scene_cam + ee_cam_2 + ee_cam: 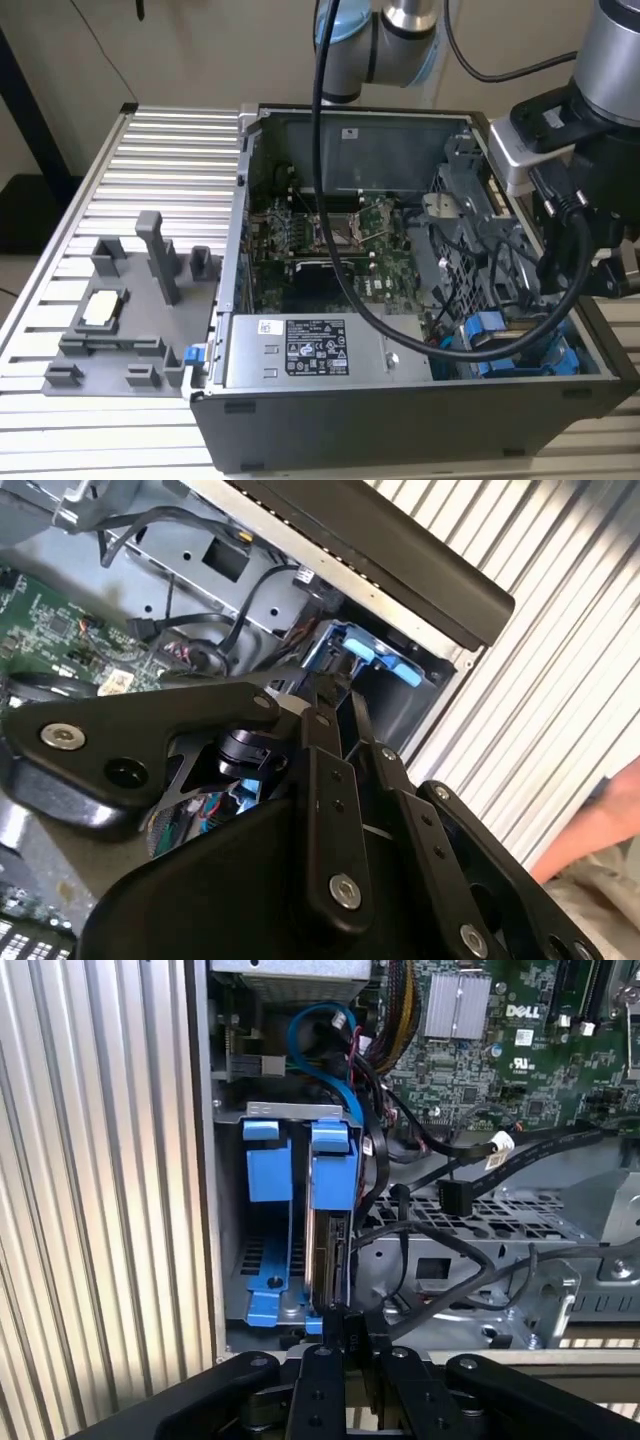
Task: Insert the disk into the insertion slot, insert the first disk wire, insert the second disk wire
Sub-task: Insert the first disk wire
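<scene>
gripper (346,1328): jaws are shut on the end of a black disk wire, by the near end of the disk.
disk (328,1250): standing on edge in its blue carrier, running straight ahead from the jaws, sitting inside the insertion slot (268,1175).
black cables (453,1198): lying loose off to one side of the jaws, trailing over the perforated metal cage (500,1215).

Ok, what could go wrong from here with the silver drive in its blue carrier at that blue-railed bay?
Two risks. Loose black cables run right beside the flat silver-grey disk in its blue carrier, at the dark-grey, blue-railed insertion slot; they could snag or get pinched. The black gripper sits at the disk's near end, so a slight tilt might jam the disk wire it holds against the disk.
</scene>
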Robot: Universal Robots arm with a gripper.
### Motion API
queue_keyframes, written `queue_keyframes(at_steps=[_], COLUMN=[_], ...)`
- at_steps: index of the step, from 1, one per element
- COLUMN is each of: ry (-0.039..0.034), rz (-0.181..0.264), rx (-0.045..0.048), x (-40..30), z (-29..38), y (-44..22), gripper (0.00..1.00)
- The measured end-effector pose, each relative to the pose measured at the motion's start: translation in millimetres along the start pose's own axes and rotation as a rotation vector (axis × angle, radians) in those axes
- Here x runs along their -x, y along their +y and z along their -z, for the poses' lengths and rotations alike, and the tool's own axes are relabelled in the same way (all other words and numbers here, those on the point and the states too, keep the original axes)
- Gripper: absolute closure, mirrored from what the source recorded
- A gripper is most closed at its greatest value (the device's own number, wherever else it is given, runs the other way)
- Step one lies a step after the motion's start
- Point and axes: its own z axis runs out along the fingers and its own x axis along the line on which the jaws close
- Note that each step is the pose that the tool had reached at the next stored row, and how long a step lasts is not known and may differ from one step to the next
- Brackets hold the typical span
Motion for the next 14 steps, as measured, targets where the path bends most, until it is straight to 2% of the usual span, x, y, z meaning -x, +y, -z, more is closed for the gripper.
queue_keyframes(at_steps=[2,6,8,11,14], ry=[-0.0004,-0.0012,-0.0015,-0.0018,-0.0018], rz=[-0.002,-0.006,-0.008,-0.01,-0.011], rx=[0.0158,0.0666,0.0887,0.1106,0.1245], x=[-0.8,-2.9,-4.0,-5.9,-7.4], z=[-0.8,-2.8,-4.0,-5.6,-7.2], y=[-0.6,-5.8,-8.4,-11.6,-13.5], gripper=[0.8,0.8,0.8,0.8,0.8])
